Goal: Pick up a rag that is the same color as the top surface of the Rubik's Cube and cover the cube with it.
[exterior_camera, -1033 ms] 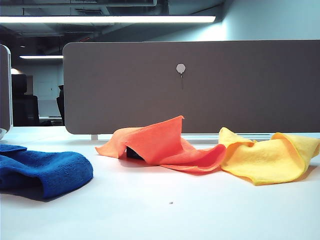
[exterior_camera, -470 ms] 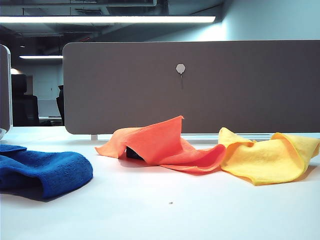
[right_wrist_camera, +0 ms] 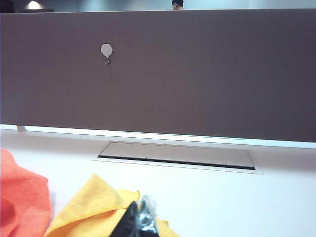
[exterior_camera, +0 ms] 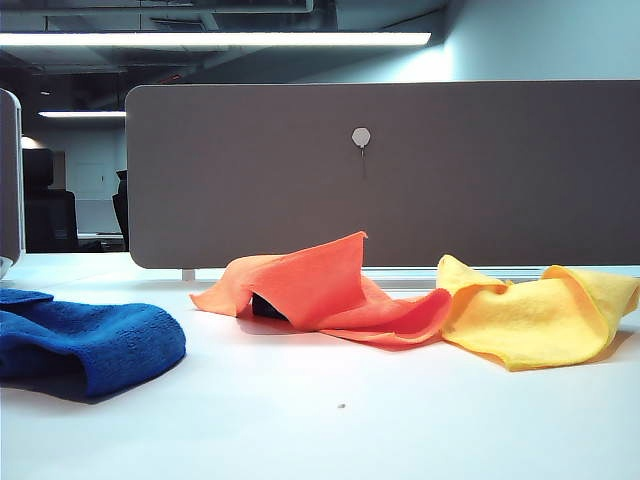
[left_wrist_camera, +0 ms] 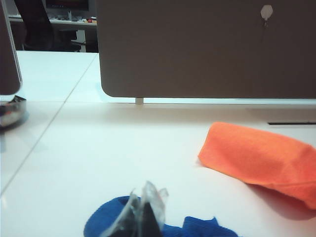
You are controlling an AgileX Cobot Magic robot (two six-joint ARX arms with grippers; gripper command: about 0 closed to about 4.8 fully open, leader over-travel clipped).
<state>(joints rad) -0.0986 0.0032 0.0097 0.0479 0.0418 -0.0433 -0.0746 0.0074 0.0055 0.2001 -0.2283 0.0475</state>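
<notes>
On the white tabletop (exterior_camera: 330, 430), a blue towel (exterior_camera: 85, 340) lies nearest at the left. The left gripper (left_wrist_camera: 143, 217) is held back on the near side of it with jaws pressed together, holding nothing. The right gripper (right_wrist_camera: 140, 219), also closed and empty, is held back on the near side of the yellow cloth (exterior_camera: 535, 315). Farther back, the rag (exterior_camera: 320, 285) is draped over the cube (exterior_camera: 266, 306), only a dark sliver showing. A grey partition (exterior_camera: 400, 170) stands behind.

Both grippers pulled back, nothing held

Left gripper (left_wrist_camera: 142, 217): fingertips pressed together, jaws closed and empty, pointing level across the table. Right gripper (right_wrist_camera: 140, 220): only the fingertips show at the frame edge, seemingly together, empty, also pointing level. Neither arm shows in the exterior view.
</notes>
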